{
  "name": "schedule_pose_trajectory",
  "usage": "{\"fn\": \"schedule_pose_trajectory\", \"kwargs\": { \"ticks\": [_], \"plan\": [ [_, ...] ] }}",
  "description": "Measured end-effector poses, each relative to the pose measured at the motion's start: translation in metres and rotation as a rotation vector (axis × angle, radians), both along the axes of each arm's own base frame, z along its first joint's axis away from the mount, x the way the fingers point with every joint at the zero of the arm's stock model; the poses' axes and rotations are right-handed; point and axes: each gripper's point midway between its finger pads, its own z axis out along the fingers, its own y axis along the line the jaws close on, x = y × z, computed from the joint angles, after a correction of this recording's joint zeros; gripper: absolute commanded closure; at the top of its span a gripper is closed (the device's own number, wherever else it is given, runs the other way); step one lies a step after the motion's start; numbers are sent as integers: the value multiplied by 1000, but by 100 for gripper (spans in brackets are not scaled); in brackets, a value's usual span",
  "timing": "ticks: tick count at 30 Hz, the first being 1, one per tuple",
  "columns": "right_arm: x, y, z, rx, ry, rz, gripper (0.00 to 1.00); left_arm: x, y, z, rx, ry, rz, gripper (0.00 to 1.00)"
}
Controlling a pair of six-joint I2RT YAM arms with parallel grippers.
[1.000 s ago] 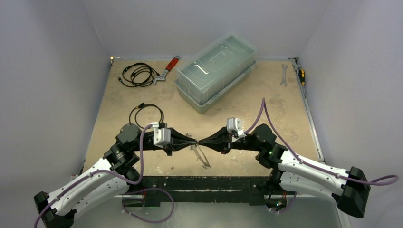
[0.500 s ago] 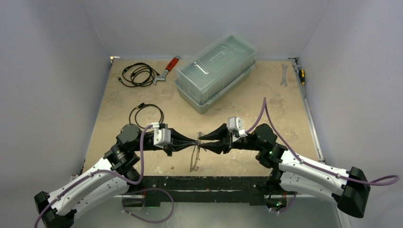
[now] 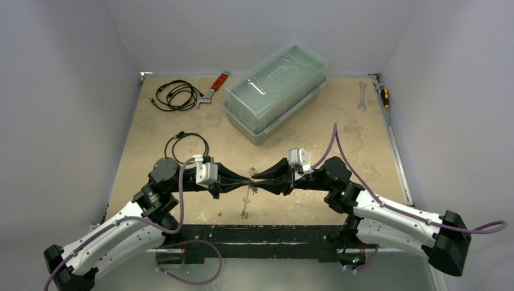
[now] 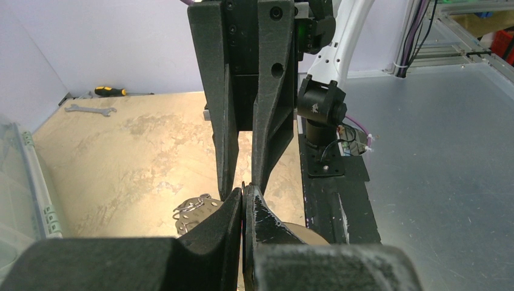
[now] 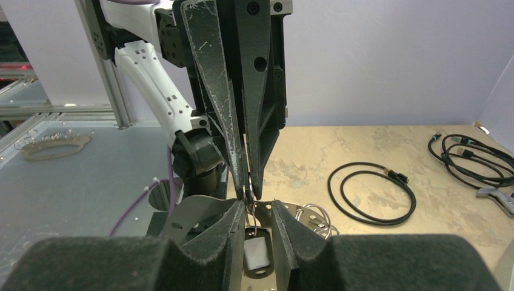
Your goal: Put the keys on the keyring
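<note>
Jaws of left gripper (image 4: 242, 206) pinch the keyring (image 3: 245, 203) rim, right gripper (image 5: 257, 221) jaws slightly spread, tip-to-tip beside them, nearest arm; hoop hangs down toward near edge.

The keyring (image 5: 200, 210) is thin, shiny metal. The left gripper (image 5: 246, 190) has matt black plastic fingers (image 5: 209, 73), scuffed whitish. Below the keyring, the table (image 3: 339, 103) is matt, mottled tan.

From above, the keyring (image 3: 245, 203) below the meeting fingertips is too small to tell keys or tags on it. The left gripper (image 4: 243, 197) hides all but a few metal loops in its wrist view; the right gripper (image 5: 257, 207) covers most of the hoop.
</note>
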Motion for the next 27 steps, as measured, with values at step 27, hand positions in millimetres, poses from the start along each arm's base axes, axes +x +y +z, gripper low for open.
{"fn": "schedule_pose_trajectory", "kwargs": {
  "ticks": [27],
  "plan": [
    [1,3,7,34,4,5,87,3,1,9,-49,0,12,100]
  ]
}}
